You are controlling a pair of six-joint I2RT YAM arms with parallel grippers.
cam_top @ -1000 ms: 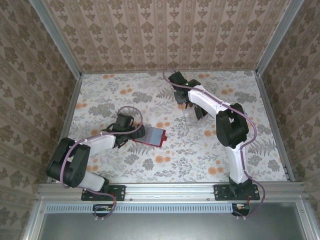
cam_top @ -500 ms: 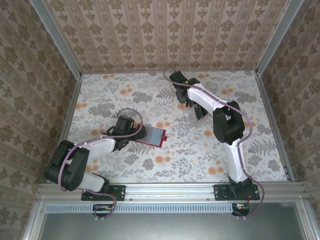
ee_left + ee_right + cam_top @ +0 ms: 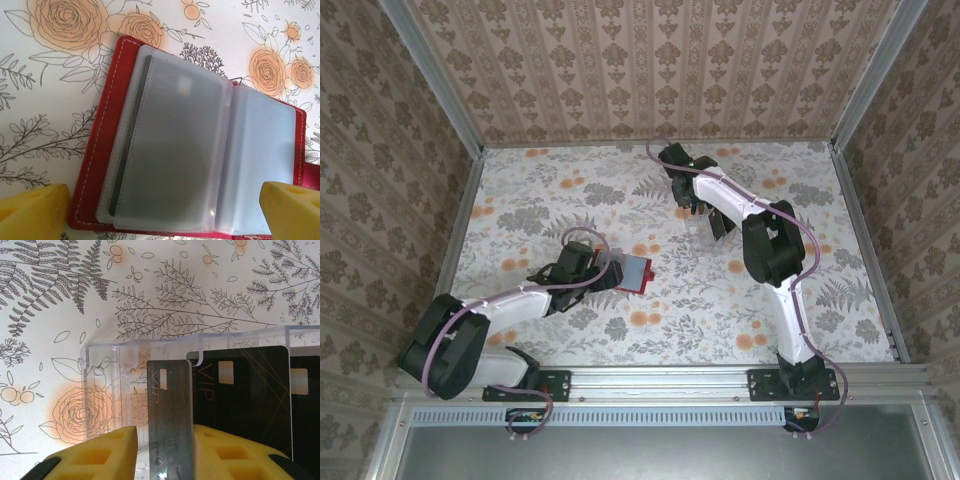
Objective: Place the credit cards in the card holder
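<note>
The card holder [image 3: 102,155], a red wallet, lies open on the table under my left gripper [image 3: 162,222], whose yellow fingertips [image 3: 30,210] stand wide open at its two sides. A dark credit card [image 3: 131,131] sits in one of its pale pockets. From above, the card holder [image 3: 636,272] lies just right of the left gripper [image 3: 604,272]. My right gripper [image 3: 165,460] straddles one upright credit card [image 3: 170,400] in the clear rack [image 3: 105,390]. Its right pad touches the card and a thin gap shows at its left pad. More dark credit cards [image 3: 245,395] stand behind.
The clear rack [image 3: 698,224] stands at mid table under the right gripper [image 3: 691,208]. Patterned walls close in the table on three sides. Open floral tabletop stretches along the front and the far left.
The right jaws have narrowed around the card in the rack. The left arm has stretched a little further toward the wallet, its jaws still wide.
</note>
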